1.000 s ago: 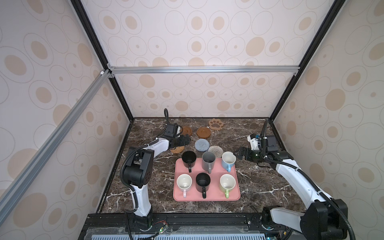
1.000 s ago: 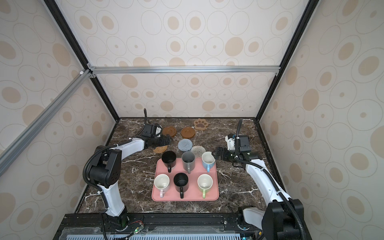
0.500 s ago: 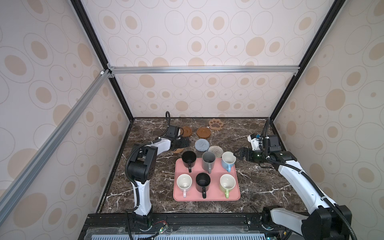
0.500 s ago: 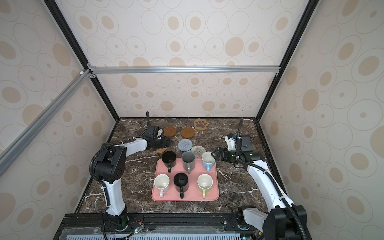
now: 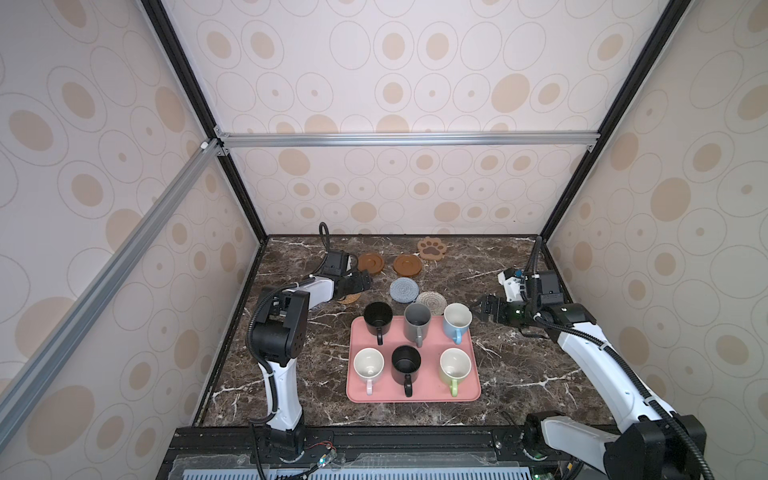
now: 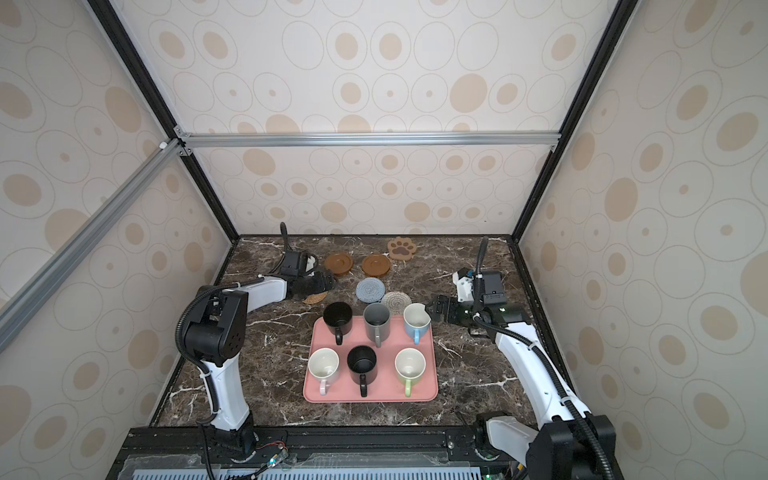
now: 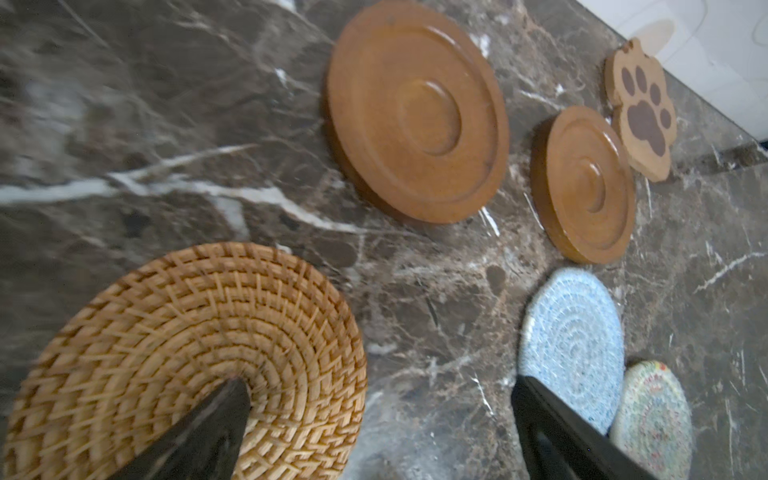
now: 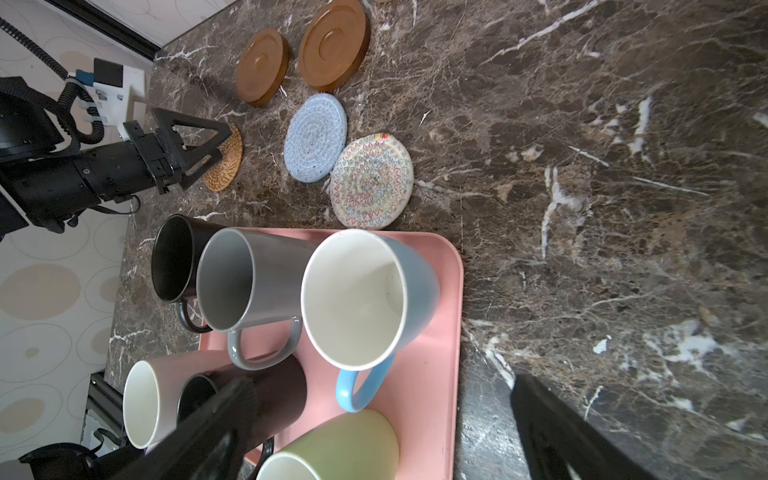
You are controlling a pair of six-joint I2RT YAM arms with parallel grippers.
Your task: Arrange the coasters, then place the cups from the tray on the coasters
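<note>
Rattan coaster (image 7: pixel 187 332) partly beneath left fingers (image 7: pixel 199 436), spread apart | right fingers (image 8: pixel 561 440) apart, empty

The left hand (image 5: pixel 360 283) stretches low and forward, jaws spread wide. The right hand (image 5: pixel 478 310) points sideways toward the middle, jaws equally wide, holding nothing
</note>
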